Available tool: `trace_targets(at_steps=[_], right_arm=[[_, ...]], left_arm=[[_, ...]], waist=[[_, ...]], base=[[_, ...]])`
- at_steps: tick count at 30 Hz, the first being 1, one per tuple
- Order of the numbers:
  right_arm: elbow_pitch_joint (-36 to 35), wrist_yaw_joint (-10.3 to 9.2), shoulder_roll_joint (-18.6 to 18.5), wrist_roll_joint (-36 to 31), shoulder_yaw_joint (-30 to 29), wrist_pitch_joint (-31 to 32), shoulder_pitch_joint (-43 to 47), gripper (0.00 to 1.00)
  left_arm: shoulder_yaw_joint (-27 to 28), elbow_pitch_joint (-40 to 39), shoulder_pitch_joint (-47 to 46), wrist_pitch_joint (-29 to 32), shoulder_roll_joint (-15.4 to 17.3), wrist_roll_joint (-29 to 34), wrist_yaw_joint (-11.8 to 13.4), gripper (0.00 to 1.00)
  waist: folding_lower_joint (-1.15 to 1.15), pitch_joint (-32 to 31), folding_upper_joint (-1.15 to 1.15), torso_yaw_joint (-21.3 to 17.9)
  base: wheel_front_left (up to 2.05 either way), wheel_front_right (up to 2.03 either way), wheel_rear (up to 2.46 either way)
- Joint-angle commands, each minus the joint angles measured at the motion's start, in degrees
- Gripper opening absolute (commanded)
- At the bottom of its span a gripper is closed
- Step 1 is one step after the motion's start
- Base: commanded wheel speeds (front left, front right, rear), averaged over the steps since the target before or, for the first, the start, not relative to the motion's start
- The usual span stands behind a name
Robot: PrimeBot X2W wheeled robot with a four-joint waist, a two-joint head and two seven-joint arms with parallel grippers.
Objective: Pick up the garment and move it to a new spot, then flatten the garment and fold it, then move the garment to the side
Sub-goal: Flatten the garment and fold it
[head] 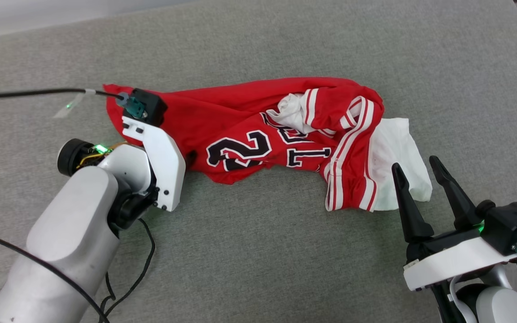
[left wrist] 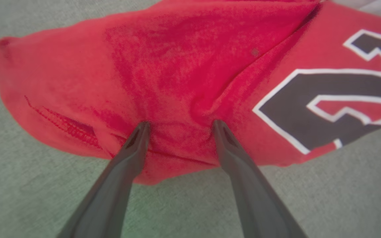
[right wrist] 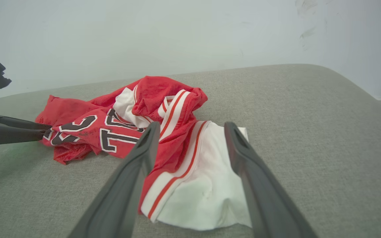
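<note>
Garment (head: pixel 222 121) lies crumpled, left hand (left wrist: pixel 181 123) open with tips on red cloth, right hand (head: pixel 415 163) open near its white sleeve.

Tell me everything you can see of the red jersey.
The garment is a red jersey of thin, soft-looking knit, crumpled in a long heap on the grey cushioned surface. Black white-outlined lettering shows, creased. A white sleeve with red-white striped trim spills out at its right end. The open left gripper presses its tips into the red left end; the open right gripper hovers by the sleeve, contact unclear.
</note>
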Motion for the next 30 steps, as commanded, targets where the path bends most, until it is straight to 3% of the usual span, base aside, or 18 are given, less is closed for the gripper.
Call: trace_targets(at_steps=[1, 8, 9, 10, 15, 21, 30], right_arm=[[0.16, -0.02, 0.30, 0.07, 0.10, -0.38, -0.72, 1.00], [1.33, -0.02, 0.53, 0.71, 0.24, -1.36, -1.00, 1.00], [1.41, -0.02, 0.57, 0.74, 0.27, -1.48, -1.06, 1.00], [1.50, -0.02, 0.60, 0.84, 0.31, -1.51, -1.13, 1.00], [2.04, -0.02, 0.62, 1.60, 0.31, -1.63, -1.11, 1.00], [1.98, -0.02, 0.62, 2.06, -0.01, -1.23, 0.04, 1.00], [0.63, -0.02, 0.62, 1.32, 0.11, 0.71, 1.87, 1.00]], left_arm=[[-0.33, 0.67, -0.83, 1.23, 0.16, -0.40, 0.14, 1.00], [-4.03, 5.54, 0.91, 13.43, 0.67, -2.09, -0.18, 1.00], [-4.26, 5.27, 0.90, 13.64, 0.73, -1.91, -0.31, 0.47], [-4.15, 4.77, 0.80, 12.82, 0.76, -1.75, -0.48, 0.00], [-2.70, 2.17, 1.63, 9.25, 2.17, -1.86, -0.35, 0.00], [-0.53, -6.33, 6.72, 4.34, 5.09, -2.41, 0.72, 0.00], [2.00, -22.48, 22.78, 0.62, 8.88, -4.76, 6.49, 0.00]], waist=[[-0.01, 0.92, 0.00, -0.76], [-0.01, 1.57, 0.00, -1.63], [-0.01, 1.57, 0.00, -1.71], [-0.01, 1.55, 0.00, -1.75], [-0.01, 0.62, 0.00, -1.52], [-0.01, -1.72, 0.00, 0.06], [-0.01, -6.94, 0.00, 4.64]], base=[[0.00, 0.00, 0.00], [0.00, 0.00, 0.00], [0.00, 0.00, 0.00], [0.00, 0.00, 0.00], [0.00, 0.00, 0.00], [0.00, 0.00, 0.00], [0.00, 0.00, 0.00]])
